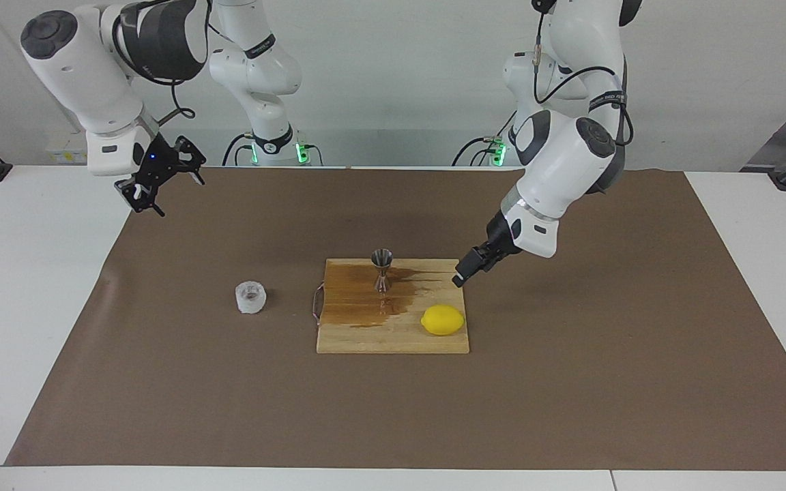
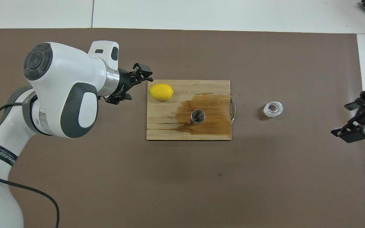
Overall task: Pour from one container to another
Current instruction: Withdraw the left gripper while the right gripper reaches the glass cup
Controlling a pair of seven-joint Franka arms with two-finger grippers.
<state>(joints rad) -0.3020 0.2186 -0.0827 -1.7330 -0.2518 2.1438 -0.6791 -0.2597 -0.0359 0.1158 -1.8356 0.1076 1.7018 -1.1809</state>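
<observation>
overhead, jigger (image 2: 198, 116) mouth round | facing, hourglass waist (image 1: 382, 271) visible

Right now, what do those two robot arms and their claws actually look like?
Both arms are glossy white, built of rounded segments with dark grey caps and black bands at the joints. Black cables loop along each. The left claw and right claw are black metal with linked fingers, each set on a silvery ring at the wrist. Green lights glow at both bases.
</observation>
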